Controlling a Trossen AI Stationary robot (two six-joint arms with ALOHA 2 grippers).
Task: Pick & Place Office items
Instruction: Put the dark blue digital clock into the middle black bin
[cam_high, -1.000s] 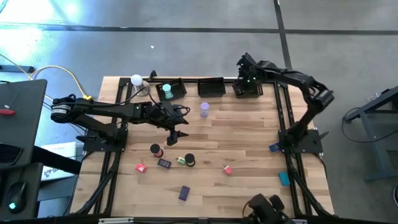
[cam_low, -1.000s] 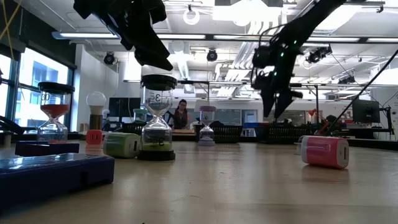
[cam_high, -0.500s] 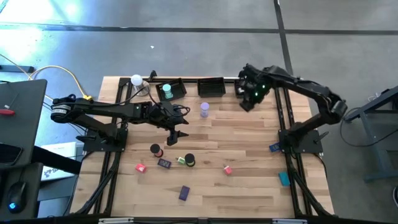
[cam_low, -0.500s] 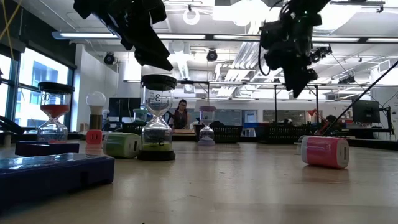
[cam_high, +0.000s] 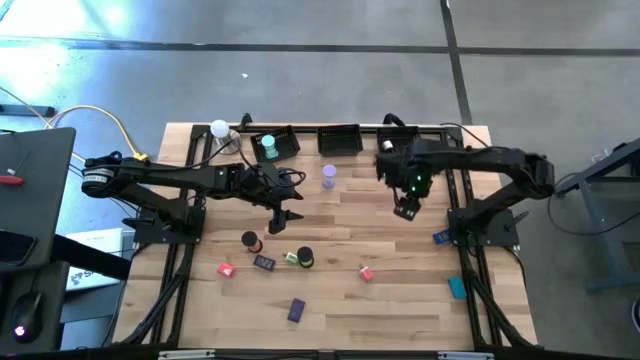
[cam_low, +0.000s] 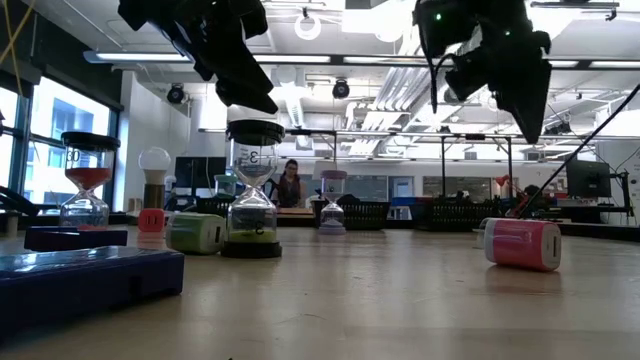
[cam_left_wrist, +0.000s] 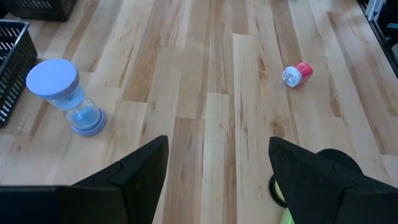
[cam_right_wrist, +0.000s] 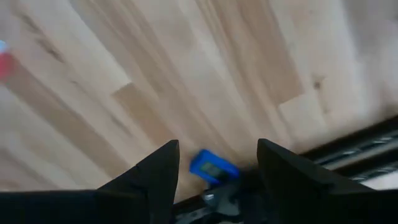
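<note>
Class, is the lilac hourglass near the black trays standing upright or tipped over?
Upright: the lilac hourglass stands on its base, cap on top, beside a black tray.

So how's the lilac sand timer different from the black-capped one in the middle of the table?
The lilac sand timer has pale lilac caps and stands near the black trays at the back; the black-capped sand timer has dark caps and stands nearer the front, beside a greenish block. The low view shows green sand in the black-capped one. Both stand upright on the table, and no gripper touches either.

pink item (cam_right_wrist: 5, 62) cut off, blurred
</note>
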